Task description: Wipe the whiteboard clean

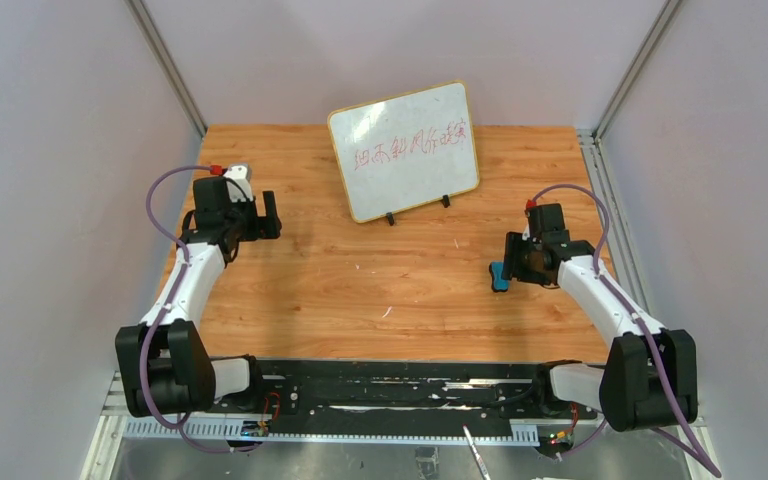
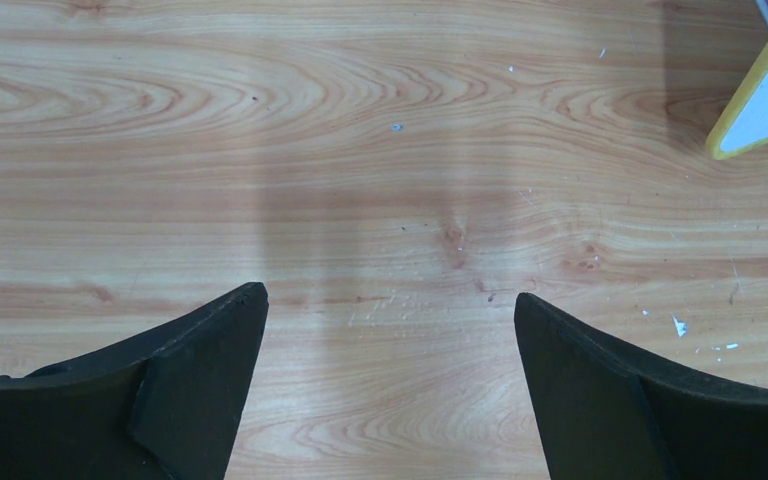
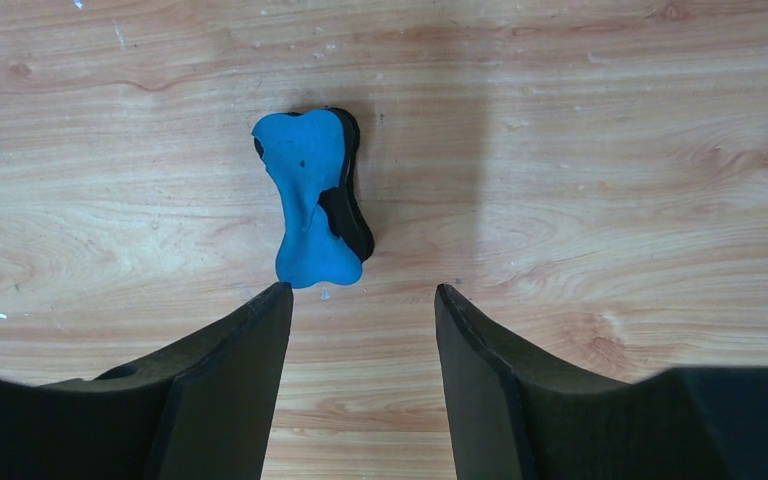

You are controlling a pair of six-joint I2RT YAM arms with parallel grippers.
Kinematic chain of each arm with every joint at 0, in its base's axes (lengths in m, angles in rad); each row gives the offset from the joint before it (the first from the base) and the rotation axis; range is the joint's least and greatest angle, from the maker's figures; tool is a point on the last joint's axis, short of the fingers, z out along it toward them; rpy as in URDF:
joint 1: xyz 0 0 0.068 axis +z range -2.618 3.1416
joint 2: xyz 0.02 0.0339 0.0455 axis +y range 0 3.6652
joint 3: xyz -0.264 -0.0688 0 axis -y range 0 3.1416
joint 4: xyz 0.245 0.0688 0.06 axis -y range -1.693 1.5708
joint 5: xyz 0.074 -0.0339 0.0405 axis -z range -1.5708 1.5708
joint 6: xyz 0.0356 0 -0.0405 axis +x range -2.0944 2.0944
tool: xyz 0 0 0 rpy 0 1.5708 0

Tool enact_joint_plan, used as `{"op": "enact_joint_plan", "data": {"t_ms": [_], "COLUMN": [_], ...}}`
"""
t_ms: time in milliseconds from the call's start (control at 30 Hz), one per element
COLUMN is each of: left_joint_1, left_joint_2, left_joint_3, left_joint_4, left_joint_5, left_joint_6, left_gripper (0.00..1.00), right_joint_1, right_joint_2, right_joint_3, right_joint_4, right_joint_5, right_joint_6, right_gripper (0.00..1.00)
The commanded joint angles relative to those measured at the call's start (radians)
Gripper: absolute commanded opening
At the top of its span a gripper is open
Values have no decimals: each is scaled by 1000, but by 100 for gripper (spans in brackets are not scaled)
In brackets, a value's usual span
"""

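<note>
Whiteboard (image 1: 403, 150): 12 o'clock of table (image 1: 360, 290), propped up, red marks unerased | handling: likely light, stiff, tippy; brace by its frame edge | left gripper (image 2: 388, 295): wide open, empty | right gripper (image 3: 363, 288): jaws parted, empty, blue eraser (image 3: 310, 198) at its 11 o'clock

whiteboard (image 1: 403, 150) | white face, thin light-wood frame, rounded corners, two small black feet at lower edge | one row of red handwritten marks across the middle, unerased | standing on its feet, leaning back, set askew | far centre of wooden table (image 1: 360, 290)
</note>
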Motion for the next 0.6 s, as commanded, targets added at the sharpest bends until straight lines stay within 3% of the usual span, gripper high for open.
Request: {"op": "enact_joint_plan", "data": {"t_ms": [0,567], "left_joint_1": [-1,0], "left_joint_2": [9,13], "left_joint_3": [33,51], "left_joint_4": [0,-16], "left_joint_5": [-8,-15], "left_joint_6": [5,16], "left_gripper": [98,98], "right_joint_1": [4,19], "right_joint_2": [5,98], "right_joint_3": [33,59], "right_joint_4": [-9,6], "right_joint_5": [-8,-44], "right_joint_6": [-20,0], "right_gripper": [56,53]}}
